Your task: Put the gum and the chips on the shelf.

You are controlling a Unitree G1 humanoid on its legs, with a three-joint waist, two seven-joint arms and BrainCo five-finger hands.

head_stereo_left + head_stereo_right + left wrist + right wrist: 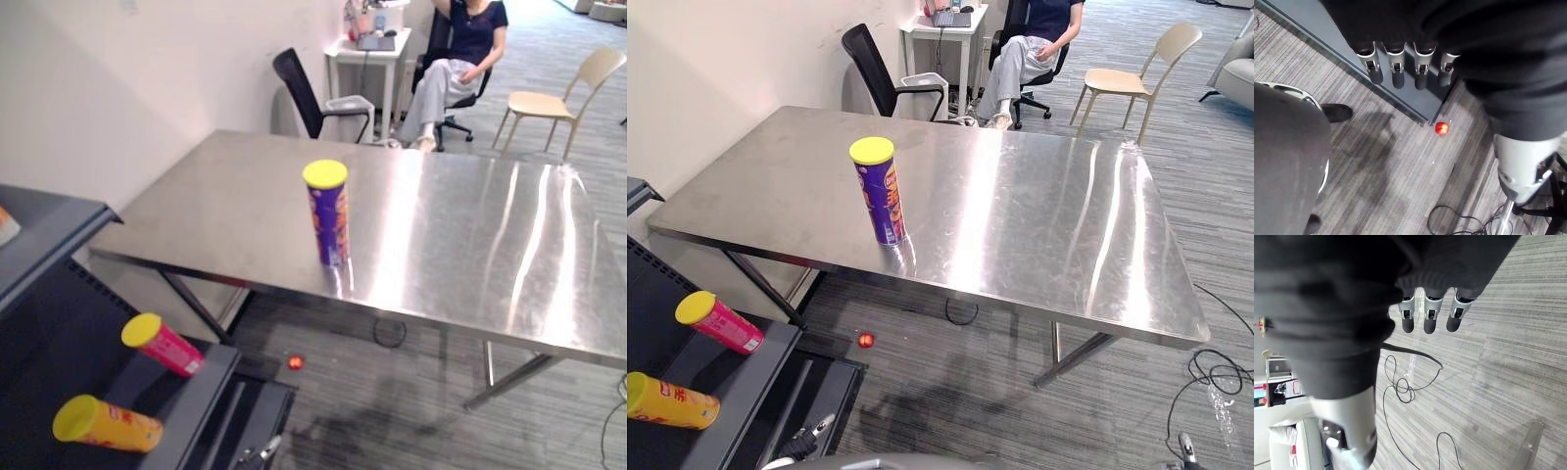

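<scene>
The head views look down on a steel table [470,235] that spans the middle of the frame. A purple chip can [328,215] with a yellow lid stands upright near the table's front edge, left of centre.

In the lower left corner is a dark shelf [59,323]. Two cans with yellow lids stand upright on its lower board, a pink can [165,346] and, nearer the bottom edge, an orange can [108,423]. The left eye view also takes in the shelf's upper tier at the left edge. The right eye view shows more carpet to the right of the table.

A small red round thing [295,361] lies on the carpet between the shelf's corner and the table's front edge. I cannot tell whether it is the gum. The left wrist view shows it more closely, just beside the corner of the shelf's base.

Along the top of the frame, beyond the table, are a black office chair [304,93], a white desk [367,54], a seated person [456,59] and a beige chair [558,93]. The table's slanted legs stand between the shelf and the open carpet on the right.

In the left wrist view the left hand [1397,73] hangs above the floor and the shelf's base. Its fingers are straight and loose and hold nothing. In the right wrist view the right hand [1430,318] hangs over bare carpet, with its fingers also relaxed and empty.
</scene>
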